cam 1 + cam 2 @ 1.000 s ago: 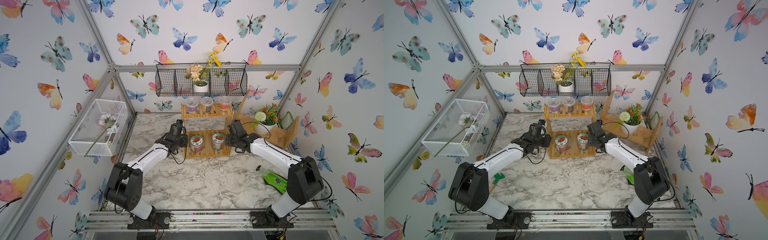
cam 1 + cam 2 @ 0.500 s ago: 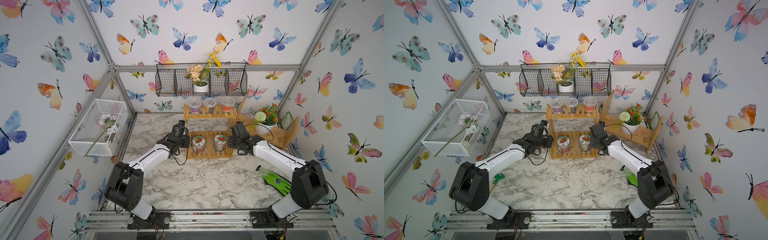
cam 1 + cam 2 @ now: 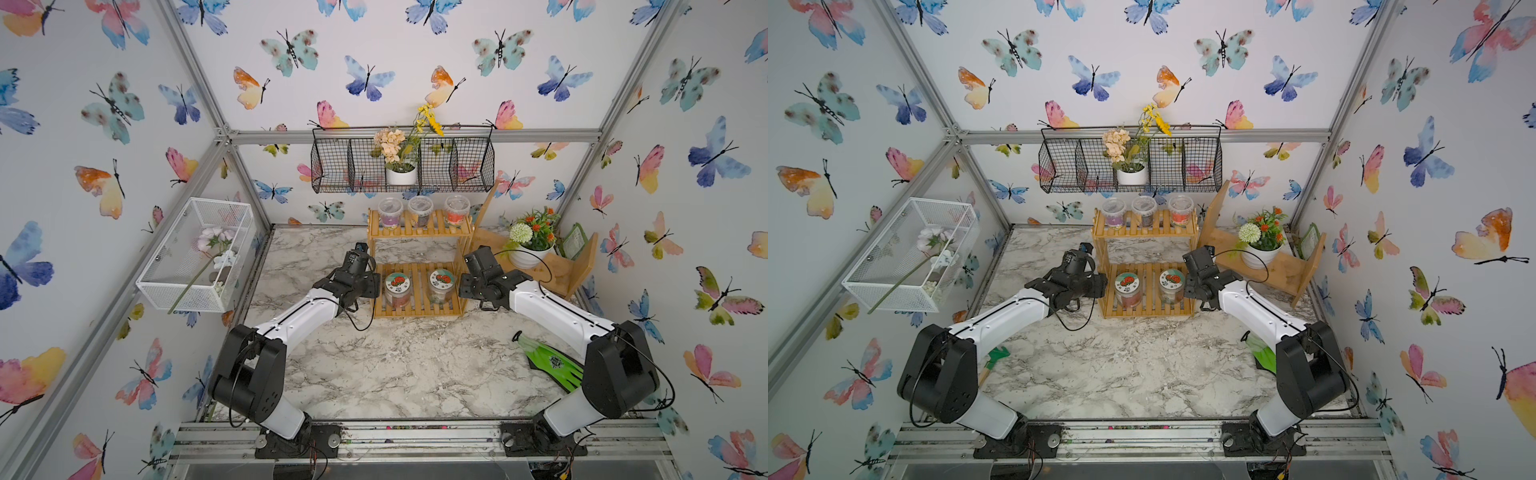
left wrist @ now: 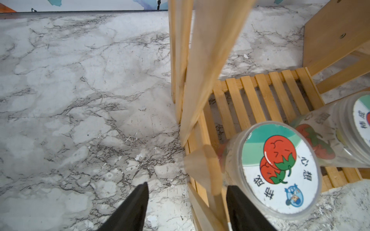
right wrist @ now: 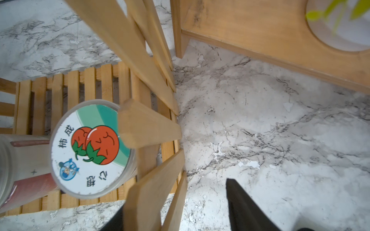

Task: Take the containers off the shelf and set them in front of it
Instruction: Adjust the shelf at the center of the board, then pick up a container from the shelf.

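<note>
Shelf (image 3: 419, 296): two-tier yellowish slat rack, upright on surface (image 3: 395, 365).
Cups (image 3: 419, 208): three clear, lidded, upright on top tier.
Jars (image 3: 397, 287): two, tomato-picture lids, bottom tier.

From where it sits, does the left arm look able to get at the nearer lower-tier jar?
Probably not directly: the open left claw straddles the side rail of the shelf, which blocks the jar; the front looks freer.

Two arms stretched forward, low over the tabletop.
White, black-jointed left arm (image 3: 299, 316) and right arm (image 3: 552, 309) angled inward; black two-finger left gripper (image 4: 187, 186) and right gripper (image 5: 176, 194) both parted, holding nothing.
</note>
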Controlling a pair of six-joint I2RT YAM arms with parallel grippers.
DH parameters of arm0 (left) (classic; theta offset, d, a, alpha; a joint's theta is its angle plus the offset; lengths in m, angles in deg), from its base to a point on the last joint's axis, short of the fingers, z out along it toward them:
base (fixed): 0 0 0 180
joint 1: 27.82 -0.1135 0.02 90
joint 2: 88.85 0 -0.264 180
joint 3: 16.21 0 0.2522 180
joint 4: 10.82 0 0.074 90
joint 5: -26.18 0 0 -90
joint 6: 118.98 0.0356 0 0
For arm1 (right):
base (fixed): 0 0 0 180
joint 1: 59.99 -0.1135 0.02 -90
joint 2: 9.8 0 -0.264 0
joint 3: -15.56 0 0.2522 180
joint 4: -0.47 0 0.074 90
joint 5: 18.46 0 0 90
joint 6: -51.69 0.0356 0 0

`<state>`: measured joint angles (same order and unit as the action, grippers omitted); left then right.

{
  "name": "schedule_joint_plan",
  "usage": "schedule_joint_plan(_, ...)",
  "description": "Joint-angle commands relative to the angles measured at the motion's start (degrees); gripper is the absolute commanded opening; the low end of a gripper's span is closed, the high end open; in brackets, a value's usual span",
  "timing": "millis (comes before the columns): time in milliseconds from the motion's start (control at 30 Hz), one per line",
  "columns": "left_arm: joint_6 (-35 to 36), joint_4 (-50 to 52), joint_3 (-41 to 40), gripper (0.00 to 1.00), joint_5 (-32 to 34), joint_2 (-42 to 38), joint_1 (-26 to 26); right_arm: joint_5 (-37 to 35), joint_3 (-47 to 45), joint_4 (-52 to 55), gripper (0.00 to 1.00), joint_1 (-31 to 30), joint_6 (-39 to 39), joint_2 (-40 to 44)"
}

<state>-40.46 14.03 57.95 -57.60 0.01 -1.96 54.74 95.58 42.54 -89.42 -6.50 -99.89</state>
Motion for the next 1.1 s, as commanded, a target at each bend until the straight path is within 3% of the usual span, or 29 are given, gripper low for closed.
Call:
schedule_joint_plan(0,-0.42,1.87,0.76,0.77,2.22,-2.62,-0.22,-0.90,0.27,1.93,0.69,0.49,-2.34,2.63)
schedule_joint_plan(267,-0.83,1.83,3.46,0.91,1.50,-7.11,0.22,0.37,3.24,1.48,0.89,0.51,-9.40,9.46)
schedule_joint_plan(467,0.07,2.28,4.84,1.00,-2.64,-10.65,0.20,5.09,11.74,3.06,0.92,0.51,-16.83,10.54)
schedule_joint_plan(800,1.72,0.12,0.50,0.99,-11.21,-15.33,0.17,9.40,27.18,1.81,0.94,0.51,-26.91,3.85)
schedule_joint_plan(1067,2.70,-0.06,-0.37,0.99,-12.84,-16.35,0.02,10.03,37.77,2.96,0.98,0.78,-28.74,-3.51)
